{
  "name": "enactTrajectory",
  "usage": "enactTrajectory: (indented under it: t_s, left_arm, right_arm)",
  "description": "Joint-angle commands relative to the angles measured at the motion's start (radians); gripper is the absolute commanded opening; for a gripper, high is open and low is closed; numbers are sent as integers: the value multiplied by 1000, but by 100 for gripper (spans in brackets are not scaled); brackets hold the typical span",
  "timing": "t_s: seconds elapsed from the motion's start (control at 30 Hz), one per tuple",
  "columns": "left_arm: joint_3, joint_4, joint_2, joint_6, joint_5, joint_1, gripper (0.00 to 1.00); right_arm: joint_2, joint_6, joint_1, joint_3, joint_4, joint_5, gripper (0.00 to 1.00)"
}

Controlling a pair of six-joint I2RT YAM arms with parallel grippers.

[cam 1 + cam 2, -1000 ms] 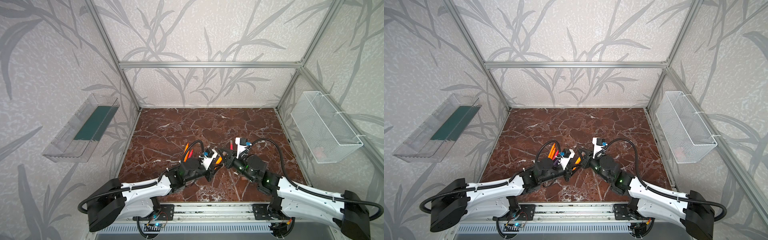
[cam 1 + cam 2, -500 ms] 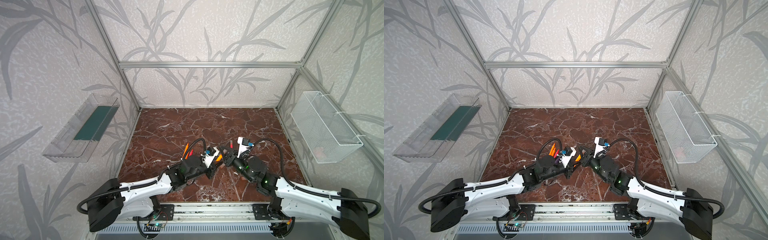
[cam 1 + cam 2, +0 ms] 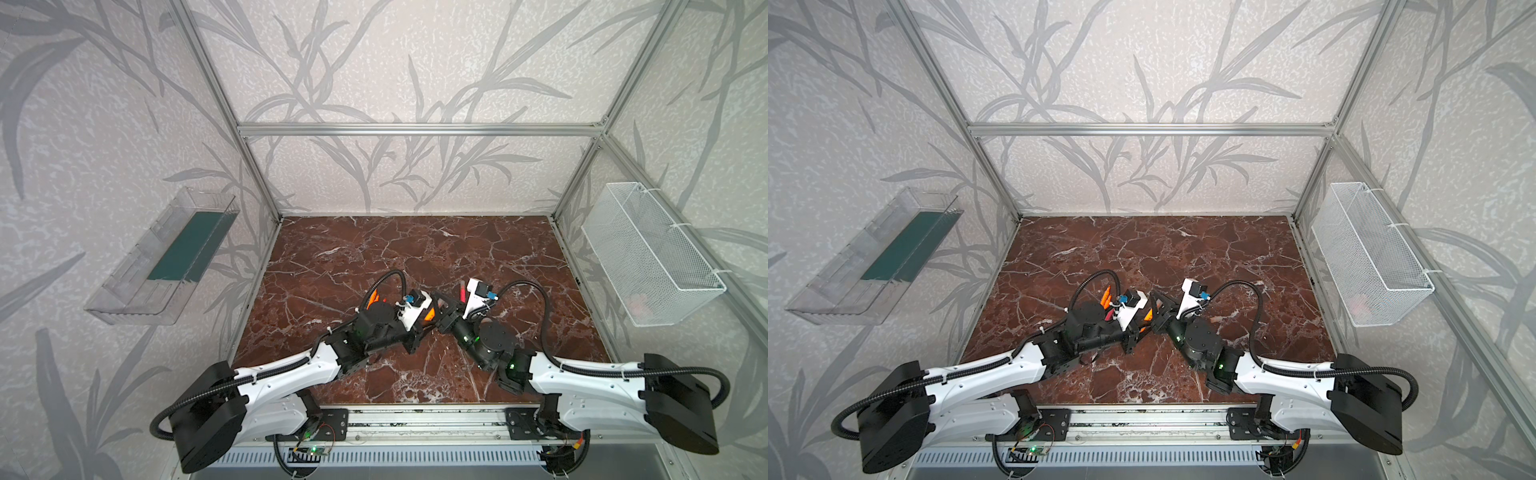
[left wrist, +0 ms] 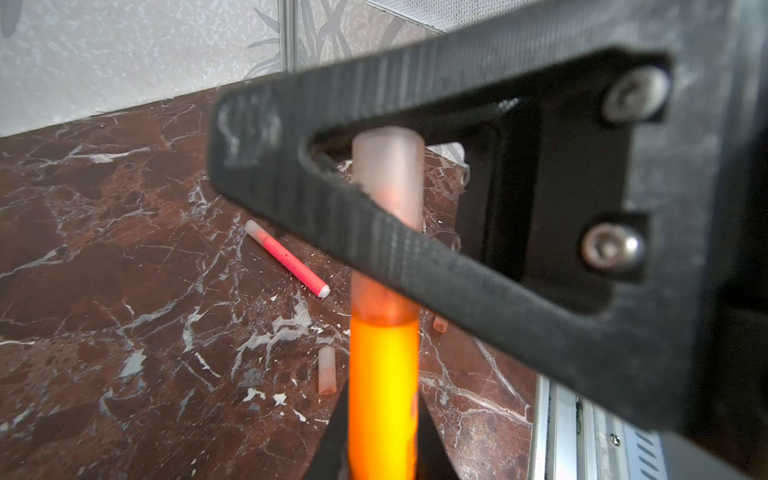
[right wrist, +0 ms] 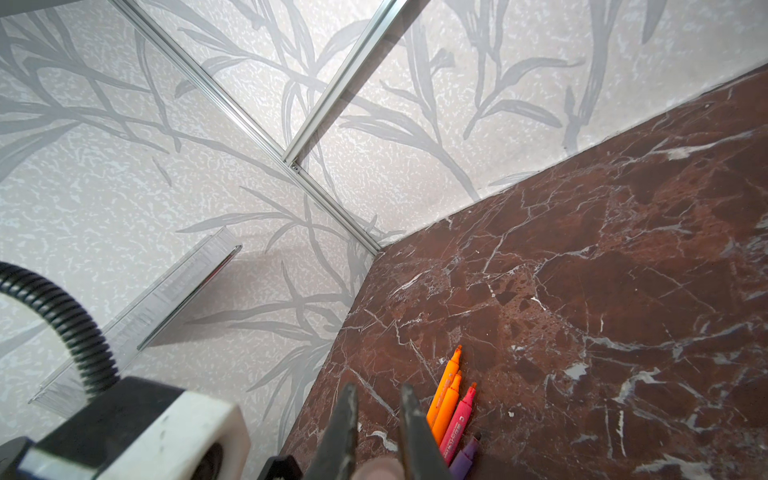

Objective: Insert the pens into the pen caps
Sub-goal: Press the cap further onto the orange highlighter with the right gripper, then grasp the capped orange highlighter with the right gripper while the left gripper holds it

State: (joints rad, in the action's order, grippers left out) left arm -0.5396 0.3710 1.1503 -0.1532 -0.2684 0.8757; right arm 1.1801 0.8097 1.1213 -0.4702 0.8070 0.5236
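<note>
Both my grippers are on one pen above the middle of the marble bench (image 3: 415,249). My left gripper (image 4: 383,440) is clamped narrow on the barrel of the held orange pen (image 4: 382,374). My right gripper (image 5: 378,395) is pinched on a translucent cap (image 4: 386,174). That cap sits over the pen's tip, with its open rim meeting the orange barrel. I judge it seated or nearly so, but I cannot tell whether it has clicked home.

One pen looks finished: the capped pink pen (image 4: 286,259) lies flat on the bench near the middle, slightly toward the back edge.

Four bare pens remain, bunched side by side left of the middle with their tips toward the back edge. They are the two bare orange pens (image 5: 448,386), the bare pink-red pen (image 5: 459,419) and the purple pen (image 5: 465,455).

On the right half of the bench I see one loose cap (image 4: 327,370) and a second loose cap (image 4: 439,324), well apart from the bare pens. I cannot find the other caps.

By my count that is one pen done, one in hand and four to go.
</note>
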Motion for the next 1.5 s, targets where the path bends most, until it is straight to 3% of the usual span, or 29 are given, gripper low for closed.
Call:
enactTrajectory:
  t_s: [0.0,0.17,0.4,0.47,0.7,0.93,1.2,1.47]
  left_arm:
    - [-110,221,-24,-9,332,-71,0]
    - [-82,236,-34,14,349,-72,0]
    - [-7,217,-79,-11,98,-54,0]
    - [21,218,-71,-25,59,-37,0]
    - [89,289,-43,-77,52,38,0]
    - [88,279,-64,-77,55,59,0]
    - [102,299,-57,-71,16,69,0]
    - [113,298,-61,-48,-54,77,0]
  right_arm:
    - [48,65,139,-18,-188,-307,0]
    - [50,47,140,-23,-183,-277,0]
    - [-78,-36,139,-1,-270,-142,0]
    - [-123,-60,139,-4,-317,-132,4]
    - [-163,-93,139,3,-317,-138,22]
    - [-134,-102,139,-12,-305,-148,27]
    - [-136,-115,135,-20,-296,-135,28]
    - [-134,-88,107,-1,-308,-121,16]
